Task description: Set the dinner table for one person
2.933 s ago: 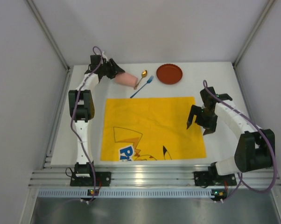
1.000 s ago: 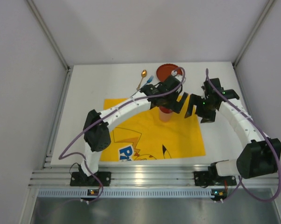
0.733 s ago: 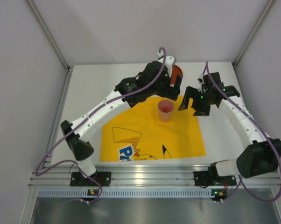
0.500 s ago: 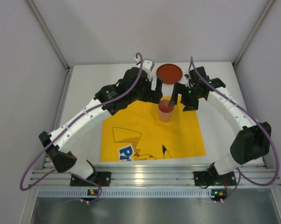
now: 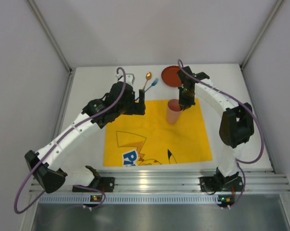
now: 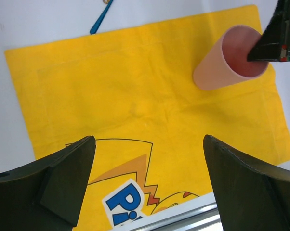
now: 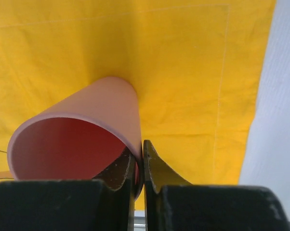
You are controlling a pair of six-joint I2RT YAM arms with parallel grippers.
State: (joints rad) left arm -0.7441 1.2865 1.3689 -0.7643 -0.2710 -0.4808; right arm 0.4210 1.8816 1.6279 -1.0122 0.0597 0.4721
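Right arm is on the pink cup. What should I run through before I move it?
1. Grip: right gripper is shut on the rim of the pink plastic cup, one finger inside and one outside. Ok.
2. Cup upright on the yellow cartoon-printed cloth: ok in the top view.
3. Cup base lifted or seated: cannot tell.
4. Left gripper is open and apart from the cup, over the cloth. Ok.
5. Red round plate, gold spoon and blue fork lie at the far edge of the white matte tabletop, off the cloth: ok.
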